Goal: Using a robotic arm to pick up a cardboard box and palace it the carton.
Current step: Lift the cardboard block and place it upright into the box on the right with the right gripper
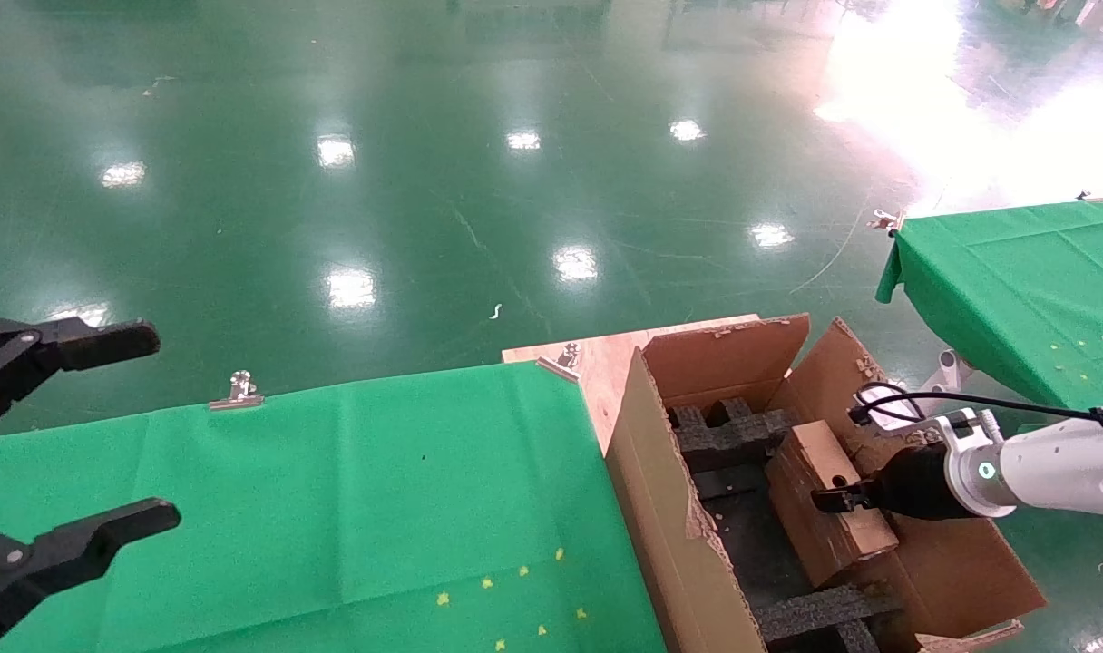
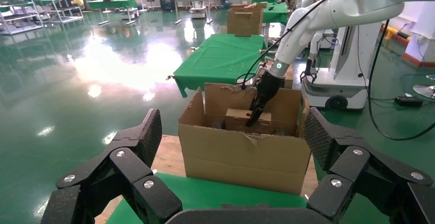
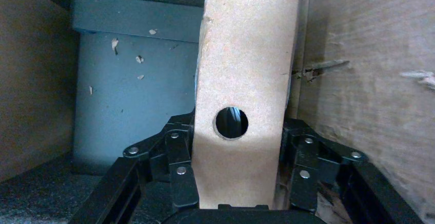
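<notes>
Right pincer (image 1: 833,499) on the white arm (image 1: 1050,467) reaches into the carton (image 1: 660,490) from the right and is letting go of the box (image 1: 828,494); the right wrist view shows the fingers (image 3: 177,157) on both sides of the box (image 3: 246,90), round hole facing the camera. One box, one carton. Box sits inside the carton toward its right wall, tilted, over black foam inserts (image 1: 728,431); at least two foam pieces visible, one at the far end and one near the close end (image 1: 819,612). Carton flaps open and ragged, two stand up at the far side. Carton stands on a wooden board (image 1: 597,363) at the right end of the bench (image 1: 334,508), which has a green cloth held by two metal clips (image 1: 236,390). A few small yellow marks on the cloth near the front edge. Left pincer (image 1: 62,462) released, fingers wide apart, hanging at the left edge of the bench, nothing in it; its wrist view looks across at the carton (image 2: 246,152) with the right pincer (image 2: 259,114) down on the box (image 2: 241,116). A second green-covered bench (image 1: 1023,281) stands apart at the right. Shiny green floor (image 1: 424,181) all around.
</notes>
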Controlling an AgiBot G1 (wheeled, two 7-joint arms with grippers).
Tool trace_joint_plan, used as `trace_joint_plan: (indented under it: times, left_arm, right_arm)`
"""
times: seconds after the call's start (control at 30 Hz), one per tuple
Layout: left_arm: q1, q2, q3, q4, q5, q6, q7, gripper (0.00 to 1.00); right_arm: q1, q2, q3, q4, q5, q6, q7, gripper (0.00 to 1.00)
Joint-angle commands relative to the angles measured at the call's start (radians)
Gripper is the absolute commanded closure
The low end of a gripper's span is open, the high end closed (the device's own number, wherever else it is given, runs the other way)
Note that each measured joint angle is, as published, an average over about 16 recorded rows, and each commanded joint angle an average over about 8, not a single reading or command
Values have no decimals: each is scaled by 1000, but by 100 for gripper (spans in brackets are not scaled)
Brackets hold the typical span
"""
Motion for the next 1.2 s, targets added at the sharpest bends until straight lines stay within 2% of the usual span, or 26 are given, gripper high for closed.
trace_joint_plan:
  times: [0.03,0.47,0.77,0.97,1.2]
  left_arm:
    - [0,0,0,0,0,0,0,0]
    - [0,0,0,0,0,0,0,0]
    - [0,0,0,0,0,0,0,0]
    - [0,0,0,0,0,0,0,0]
    - [0,0,0,0,0,0,0,0]
  right_arm:
    - [0,1,0,1,0,0,0,0]
    - [43,23,5,27,-7,-1,-9,0]
    - [140,61,36,131,5,-12,-19,0]
    - [202,103,83,277,68,-75,-78,0]
    - [216,147,155,416,217,-178,-192,0]
